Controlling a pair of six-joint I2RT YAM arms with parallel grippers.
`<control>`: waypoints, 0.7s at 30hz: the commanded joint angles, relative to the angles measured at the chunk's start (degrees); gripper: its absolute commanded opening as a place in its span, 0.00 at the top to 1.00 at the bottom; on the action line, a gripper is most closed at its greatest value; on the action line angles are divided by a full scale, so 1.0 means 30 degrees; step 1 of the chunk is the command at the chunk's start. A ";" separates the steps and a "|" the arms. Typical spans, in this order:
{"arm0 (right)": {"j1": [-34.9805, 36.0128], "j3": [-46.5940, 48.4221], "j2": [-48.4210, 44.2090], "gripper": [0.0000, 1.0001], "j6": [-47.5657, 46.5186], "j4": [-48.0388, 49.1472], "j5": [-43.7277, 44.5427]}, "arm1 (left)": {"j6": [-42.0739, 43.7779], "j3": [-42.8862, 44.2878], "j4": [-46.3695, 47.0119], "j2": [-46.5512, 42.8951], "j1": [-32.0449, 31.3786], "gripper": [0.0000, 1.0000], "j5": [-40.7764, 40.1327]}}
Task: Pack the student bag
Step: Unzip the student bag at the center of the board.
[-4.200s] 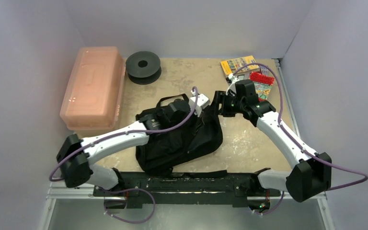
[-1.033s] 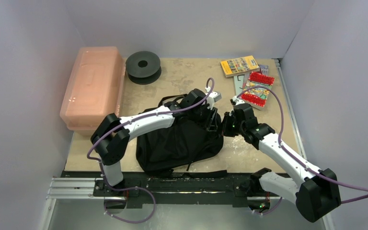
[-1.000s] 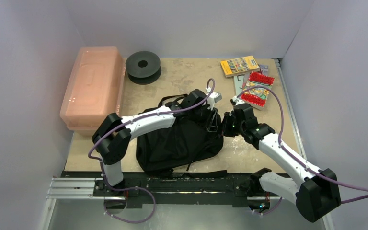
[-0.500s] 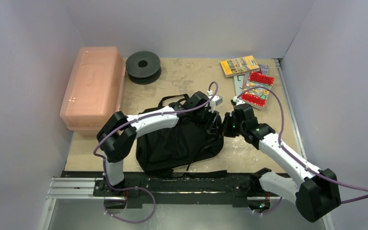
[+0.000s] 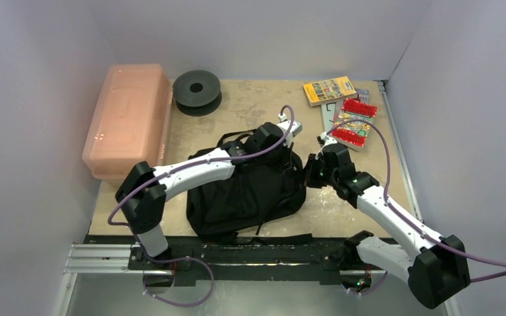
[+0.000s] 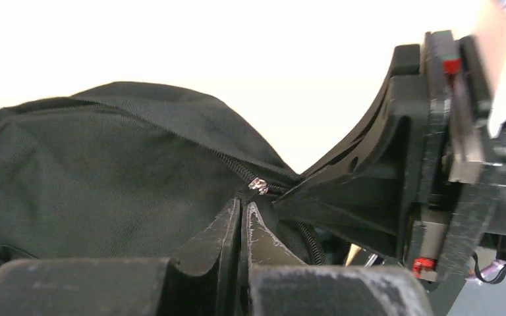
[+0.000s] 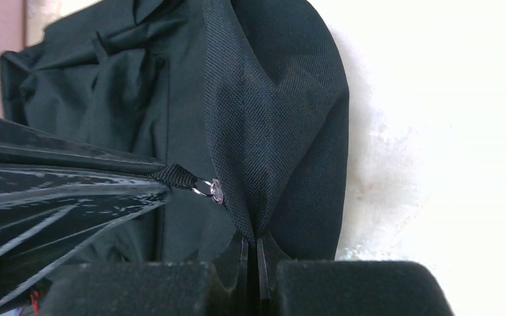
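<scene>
Left wrist view: the zip pull (image 6: pixel 258 185) is pinched by the left gripper (image 6: pixel 242 220), drawn slightly toward the pink box (image 5: pixel 128 118) just now (opening judged barely begun). The student bag (image 5: pixel 237 197), near that box, is clamped at its far edge by the right gripper (image 7: pixel 250 253).

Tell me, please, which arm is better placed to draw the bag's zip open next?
Probably left: the left pincer is shut on the zip pull of the student bag, while the right pincer only pinches fabric beside it.
</scene>
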 commanded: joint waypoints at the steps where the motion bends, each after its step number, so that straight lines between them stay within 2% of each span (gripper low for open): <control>1: 0.0139 -0.0434 -0.0630 1.00 0.0037 0.0747 -0.0302 | 0.0356 -0.0324 0.2611 -0.2298 0.0135 1.00 -0.3054; 7: 0.0596 -0.0415 -0.1589 1.00 -0.0152 0.0882 -0.0733 | 0.0381 0.0849 0.2369 -0.0788 0.0258 1.00 -0.6704; 10: 0.0804 -0.0400 -0.2202 1.00 -0.0112 0.0920 -0.0465 | -0.0287 0.2429 0.0770 0.0920 0.0840 1.00 -0.9404; 12: 0.0818 -0.0433 -0.2390 1.00 0.0036 0.0919 -0.0343 | -0.1366 0.3383 -0.0905 0.1829 0.1841 1.00 -0.9579; 15: 0.0803 -0.0664 -0.2420 1.00 0.0392 0.1190 -0.0523 | -0.0849 0.2982 0.0642 0.2332 0.3023 1.00 -1.0314; 18: 0.0814 -0.0751 -0.2499 1.00 0.0626 0.1153 -0.0359 | -0.0802 0.4717 -0.1458 0.3578 0.4689 1.00 -1.0020; 21: 0.0804 -0.0675 -0.2919 1.00 0.0873 0.0750 0.0330 | -0.0856 0.4805 -0.2264 0.3761 0.5869 1.00 -0.9668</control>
